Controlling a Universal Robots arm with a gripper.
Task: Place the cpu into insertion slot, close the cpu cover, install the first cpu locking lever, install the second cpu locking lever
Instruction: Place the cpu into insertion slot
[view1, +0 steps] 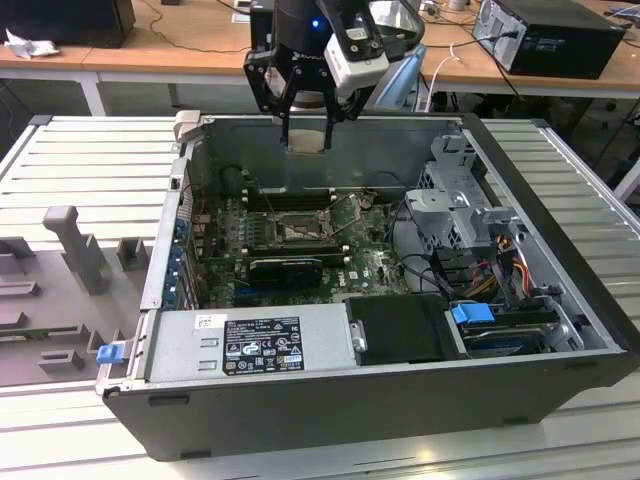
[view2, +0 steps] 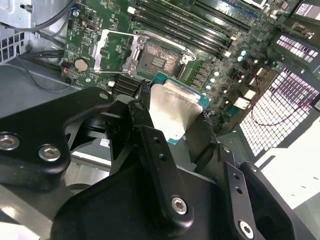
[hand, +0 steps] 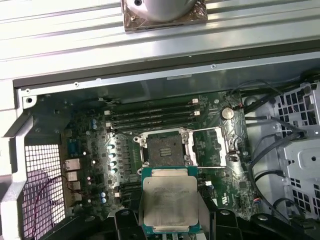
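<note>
Step in hand: the first one, chip to socket; nothing seated yet. Fingers (view2: 150, 150) clenched on the chip (hand: 170, 200), gripping it by two opposite edges, metal top facing the wrist cameras. Gripper (view1: 306, 140) hanging high over the socket (hand: 164, 148), up near the rim of the open computer case (view1: 330, 400). Chip well clear of the socket, no contact. Socket bare, dark centre exposed. Cover (view2: 132, 56) looks flipped open on the socket's coin battery (hand: 227, 113) side, so way in looks free; levers not reliably told from the cover frame. Cover and both lever steps untouched, judging by the open socket.

Judgement on what seating calls for: chip squared to the socket's edges and centred over it, lowered flat, no tilt, let go only once it sits inside the rim.

View differences:
- Exterior view gives the height: chip far above the motherboard (view1: 370, 260), case sitting on the slatted desk (view1: 80, 170).
- First wrist view looks about straight down: chip drawn over the socket's edge away from the memory slots (hand: 150, 117), roughly parallel to the socket, not centred on it.
- Second wrist view gives the grip itself, chip angled across the frame, plus the raised cover beside the socket.
</note>
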